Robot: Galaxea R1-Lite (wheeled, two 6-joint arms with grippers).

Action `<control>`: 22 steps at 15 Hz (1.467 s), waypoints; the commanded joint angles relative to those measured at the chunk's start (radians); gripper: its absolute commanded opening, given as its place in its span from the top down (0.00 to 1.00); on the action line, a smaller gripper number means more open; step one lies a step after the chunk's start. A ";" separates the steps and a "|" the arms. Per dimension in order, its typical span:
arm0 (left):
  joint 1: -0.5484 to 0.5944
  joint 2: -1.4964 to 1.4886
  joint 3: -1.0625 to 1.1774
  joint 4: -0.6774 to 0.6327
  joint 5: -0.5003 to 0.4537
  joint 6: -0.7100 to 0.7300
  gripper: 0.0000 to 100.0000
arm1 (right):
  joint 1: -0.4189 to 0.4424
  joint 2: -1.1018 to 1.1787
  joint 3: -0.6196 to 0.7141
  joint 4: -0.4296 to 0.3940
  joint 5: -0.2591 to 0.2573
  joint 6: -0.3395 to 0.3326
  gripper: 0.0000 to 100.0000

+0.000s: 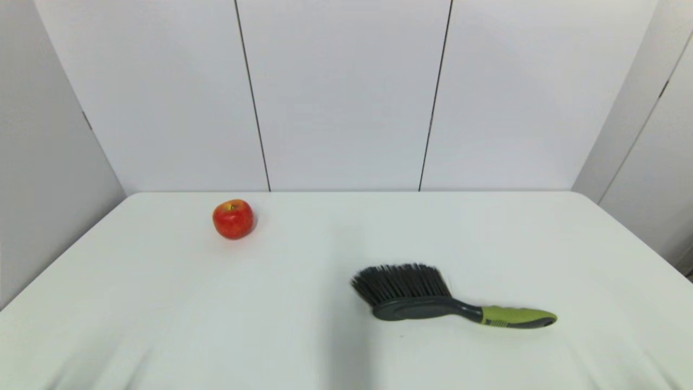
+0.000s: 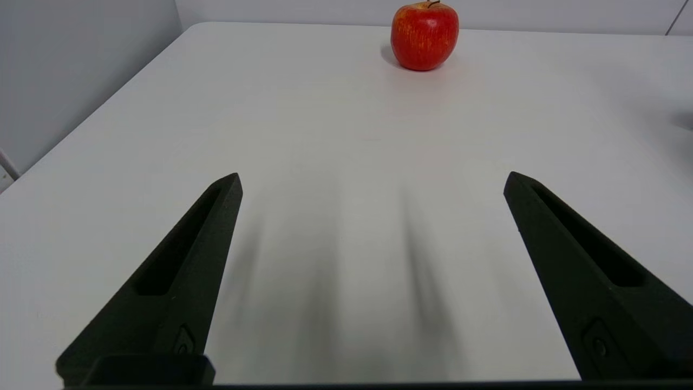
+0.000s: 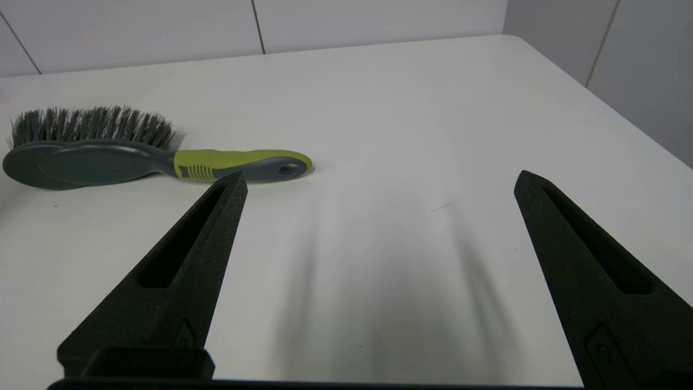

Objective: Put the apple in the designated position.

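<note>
both arms lie outside the head view. in the left wrist view the apple's [image 2: 425, 37] stem is cut by the picture's edge, and the left gripper's [image 2: 372, 181] fingers run off the edge near their bases. in the right wrist view the right gripper's [image 3: 380, 179] fingers are cropped likewise, and one fingertip just overlaps the brush's [image 3: 135, 157] green handle.

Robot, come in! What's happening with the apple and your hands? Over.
Left gripper open, empty, short of the apple. Right gripper open, empty, near the brush. Apple untouched, far left of table. Nothing in the way.
</note>
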 commanded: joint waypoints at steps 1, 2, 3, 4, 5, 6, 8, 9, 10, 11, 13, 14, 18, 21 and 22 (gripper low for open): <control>0.000 0.000 0.000 0.000 0.000 0.000 0.00 | 0.000 0.001 0.012 0.000 0.000 -0.001 0.00; 0.000 0.000 0.000 0.000 0.000 0.000 0.00 | 0.000 0.001 0.012 0.000 0.000 -0.001 0.00; 0.000 0.000 0.000 0.000 0.000 0.000 0.00 | 0.000 0.001 0.012 0.000 0.000 -0.001 0.00; 0.000 0.000 0.000 0.000 0.000 0.000 0.00 | 0.000 0.001 0.011 0.000 0.000 -0.001 0.00; 0.000 0.000 0.000 0.000 0.000 0.000 0.00 | 0.000 0.001 0.011 0.000 0.000 -0.001 0.00; 0.001 0.001 0.000 0.000 0.002 -0.005 0.00 | 0.000 0.001 0.011 0.000 0.000 -0.001 0.00; 0.000 0.004 -0.002 0.003 0.000 0.021 0.00 | 0.000 0.001 0.012 0.000 0.000 -0.001 0.00; 0.000 0.050 -0.031 0.000 0.000 0.066 0.00 | 0.000 0.001 0.011 0.000 0.000 -0.001 0.00; 0.000 0.116 -0.086 0.000 0.000 0.112 0.00 | 0.000 0.001 0.012 0.000 0.000 -0.001 0.00; 0.000 0.193 -0.146 0.000 0.000 0.132 0.00 | 0.000 0.001 0.012 0.000 0.000 -0.001 0.00; -0.011 0.345 -0.253 0.000 -0.010 0.155 0.00 | 0.000 0.001 0.012 0.000 0.000 -0.001 0.00; -0.017 0.435 -0.313 0.000 -0.021 0.187 0.00 | 0.000 0.001 0.012 0.000 0.000 -0.001 0.00; -0.108 0.866 -0.578 -0.029 -0.023 0.288 0.00 | 0.000 0.001 0.012 0.000 0.000 -0.001 0.00; -0.134 1.201 -0.650 -0.281 -0.092 0.348 0.00 | 0.000 0.001 0.012 0.000 0.000 -0.001 0.00; -0.134 1.281 -0.649 -0.364 -0.132 0.352 0.00 | 0.000 0.001 0.012 0.000 0.000 -0.001 0.00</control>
